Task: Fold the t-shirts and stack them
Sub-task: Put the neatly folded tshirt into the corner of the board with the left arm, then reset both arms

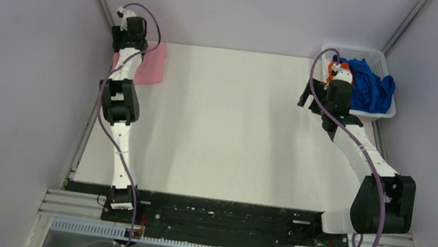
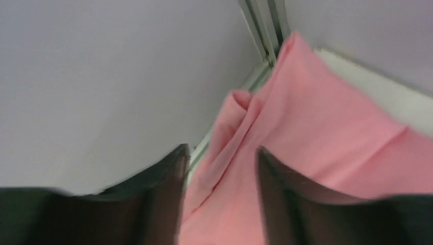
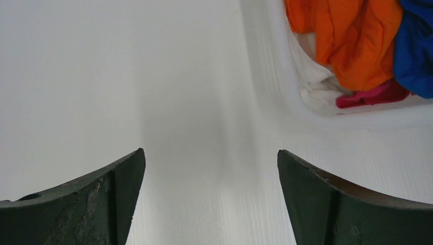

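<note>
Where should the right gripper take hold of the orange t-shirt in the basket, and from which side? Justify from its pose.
Probably the bunched top fold of the orange t-shirt, taken from above. It lies crumpled in the basket corner nearest the open right gripper, and the basket wall would likely block a sideways approach.

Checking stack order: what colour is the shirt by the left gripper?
Light pink t-shirt, clearest in the left wrist view.

Pink t-shirt folded far-left; orange t-shirt, blue t-shirt crumpled far-right
</note>
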`<control>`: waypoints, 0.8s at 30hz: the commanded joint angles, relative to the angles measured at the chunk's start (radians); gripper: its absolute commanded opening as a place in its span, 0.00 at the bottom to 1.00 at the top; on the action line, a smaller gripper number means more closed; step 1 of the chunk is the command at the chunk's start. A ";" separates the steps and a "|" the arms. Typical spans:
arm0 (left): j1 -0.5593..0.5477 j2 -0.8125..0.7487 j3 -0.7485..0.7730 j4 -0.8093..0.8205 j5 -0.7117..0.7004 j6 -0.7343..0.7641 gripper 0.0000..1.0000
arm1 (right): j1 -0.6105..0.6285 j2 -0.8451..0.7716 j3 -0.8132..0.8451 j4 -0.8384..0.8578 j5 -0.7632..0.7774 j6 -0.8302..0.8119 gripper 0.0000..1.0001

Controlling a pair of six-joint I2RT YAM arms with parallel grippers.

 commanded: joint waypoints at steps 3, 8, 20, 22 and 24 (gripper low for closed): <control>0.029 -0.071 0.093 0.050 0.036 -0.132 0.99 | -0.006 -0.117 -0.076 0.029 0.092 0.057 0.99; 0.024 -0.261 -0.044 -0.047 0.219 -0.312 0.99 | -0.008 -0.187 -0.177 0.058 0.137 0.104 0.99; -0.132 -0.882 -1.108 0.364 0.768 -0.572 0.99 | -0.026 -0.402 -0.458 0.208 0.196 0.168 0.99; -0.142 -0.884 -1.157 0.411 0.785 -0.597 0.99 | -0.025 -0.443 -0.509 0.260 0.205 0.181 0.99; -0.142 -0.838 -1.090 0.334 0.793 -0.615 0.99 | -0.026 -0.467 -0.533 0.294 0.200 0.193 0.99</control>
